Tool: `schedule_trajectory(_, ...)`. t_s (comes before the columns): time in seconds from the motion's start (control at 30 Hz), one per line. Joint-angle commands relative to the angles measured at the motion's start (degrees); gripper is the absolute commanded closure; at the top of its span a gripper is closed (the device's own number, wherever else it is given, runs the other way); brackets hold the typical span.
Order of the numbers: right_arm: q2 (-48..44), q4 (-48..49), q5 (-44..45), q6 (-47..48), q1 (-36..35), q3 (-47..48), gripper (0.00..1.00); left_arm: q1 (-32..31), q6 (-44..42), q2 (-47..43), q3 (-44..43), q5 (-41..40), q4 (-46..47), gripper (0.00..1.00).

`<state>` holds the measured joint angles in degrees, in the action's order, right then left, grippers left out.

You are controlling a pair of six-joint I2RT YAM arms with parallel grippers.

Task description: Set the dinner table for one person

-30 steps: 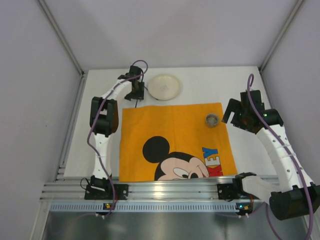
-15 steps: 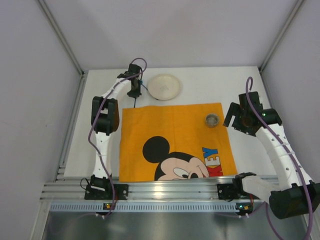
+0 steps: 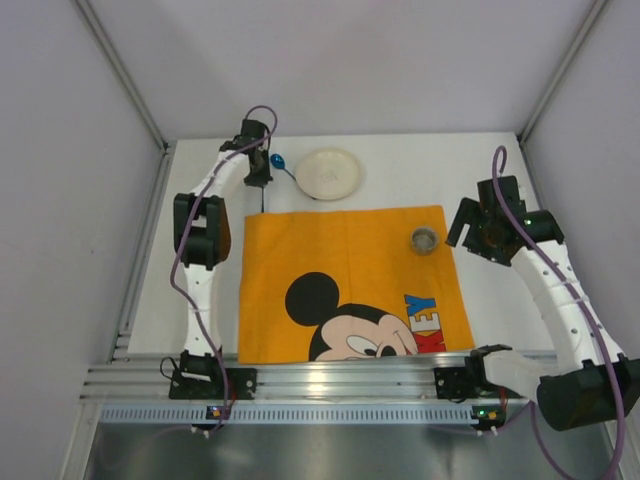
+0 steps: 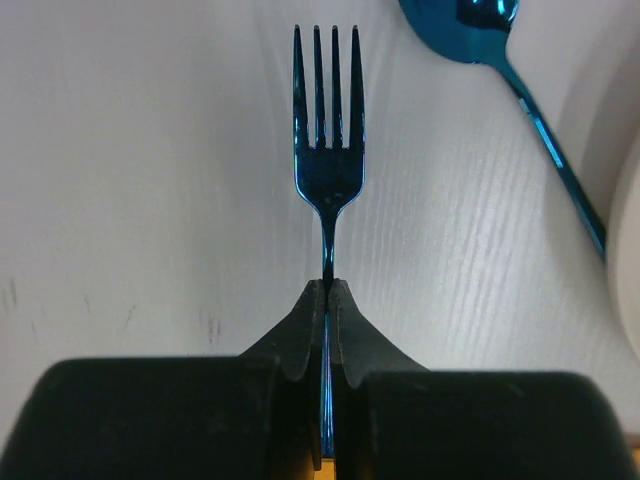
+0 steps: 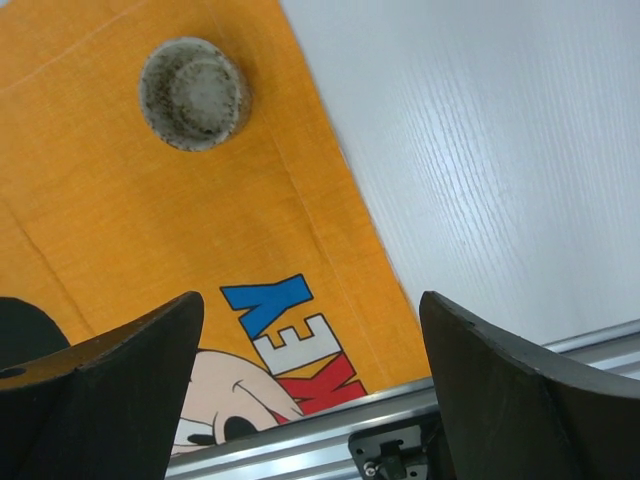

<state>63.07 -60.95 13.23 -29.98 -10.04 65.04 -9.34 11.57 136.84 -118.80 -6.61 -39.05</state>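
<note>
The dinner table (image 3: 400,170) is a white top with an orange Mickey Mouse cloth (image 3: 340,270) spread on its near half. My left gripper (image 3: 258,172) is at the back left and is shut on the handle of a blue fork (image 4: 328,170). The tines point away from the jaws over the white top. A blue spoon (image 4: 478,22) lies just right of the fork, beside a cream plate (image 3: 328,173). A small grey cup (image 5: 193,93) stands on the cloth's right part. My right gripper (image 5: 310,300) hangs open above the cloth's right edge and holds nothing.
Grey walls close in the table on the left, back and right. An aluminium rail (image 3: 340,380) with both arm bases runs along the near edge. The plate's rim (image 4: 628,250) shows at the right edge of the left wrist view.
My left gripper has shut on the fork's handle and shifted a little to the back left, uncovering the spoon. The right arm has barely moved.
</note>
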Motion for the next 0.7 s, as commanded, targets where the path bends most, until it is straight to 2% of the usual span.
schedule_trajectory(0.0, 1.44, 3.46, -1.54, 1.5, 0.38, 5.36, 0.11, 0.12, 2.31, -12.36, -0.82, 2.65, 2.83, 1.0)
schedule_trajectory(0.13, 6.35, 8.47, -6.98, 2.47, -0.06, 10.1, 0.11, -0.5, 4.51, -23.77, 7.86, 3.71, 3.36, 1.0)
schedule_trajectory(0.2, 10.22, 10.14, -7.0, 2.21, -0.94, 13.88, 0.11, -0.5, 6.7, -28.44, 13.22, 4.32, 3.36, 1.0)
schedule_trajectory(0.27, 13.65, 11.81, -5.68, 1.16, -1.47, 16.95, 0.01, -1.02, 8.63, -35.91, 22.79, 4.86, 3.19, 1.0)
schedule_trajectory(0.3, 14.53, 12.6, -4.72, 0.89, -2.34, 17.84, 0.0, -1.55, 9.51, -38.46, 29.96, 3.98, 3.01, 1.0)
schedule_trajectory(0.33, 15.58, 13.3, -3.66, 0.62, -2.7, 18.54, 0.0, -2.6, 10.3, -40.83, 33.51, 3.28, 3.1, 1.0)
schedule_trajectory(0.37, 19.6, 16.62, -2.7, 1.23, -3.57, 21.25, 0.0, -4.7, 13.18, -50.52, 43.56, 4.14, 3.97, 1.0)
schedule_trajectory(0.4, 19.64, 17.52, -2.69, 1.24, -3.58, 21.27, 0.0, -4.72, 13.21, -50.61, 43.66, 4.15, 3.98, 1.0)
schedule_trajectory(0.43, 21.03, 18.05, -3.12, 1.24, -3.67, 22.23, 0.0, -5.68, 13.82, -52.62, 49.31, 3.8, 4.15, 1.0)
schedule_trajectory(0.57, 33.57, 17.8, -12.23, 2.81, -3.75, 33.89, 0.0, -13.04, 18.04, -60.62, 60.07, 1.6, 3.45, 1.0)
schedule_trajectory(0.67, 40.09, 16.92, -12.97, 3.17, -5.42, 41.8, 0.0, -16.92, 21.29, -63.09, 66.14, 1.08, 3.98, 1.0)
